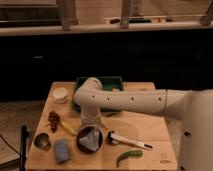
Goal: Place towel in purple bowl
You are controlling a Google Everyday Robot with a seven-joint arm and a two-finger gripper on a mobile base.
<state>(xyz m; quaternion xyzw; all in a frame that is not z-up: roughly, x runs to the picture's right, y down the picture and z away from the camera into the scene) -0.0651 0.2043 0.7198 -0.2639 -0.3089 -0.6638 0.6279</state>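
A wooden desk [142, 127] carries everything. Farthest left of the gripper, near the front left corner, stands a small metal cup [42, 141]. Behind it, to the gripper's left, lies a cluster of dark red bits [53, 120], and farther back a white cup [60, 94] sits near the desk's rear left edge. A blue sponge [61, 150] lies at the front, just left of the bowl. A yellow object [67, 128] lies slantwise between the red cluster and the bowl.

The gripper [91, 121] hangs at the end of the white arm [125, 102], pointing down directly over the purple bowl [90, 140]. The fingers are spread. The towel [91, 138], pale grey-blue, lies bunched inside the bowl, directly under the fingers.

Behind the gripper, partly hidden by the arm's elbow, sits a green tray [116, 81]. To the right of the fingers a white-handled tool [129, 141] lies slantwise on the desk, its dark end nearest the bowl. In front of it, to the fingers' right, rests a curved green vegetable [128, 156].
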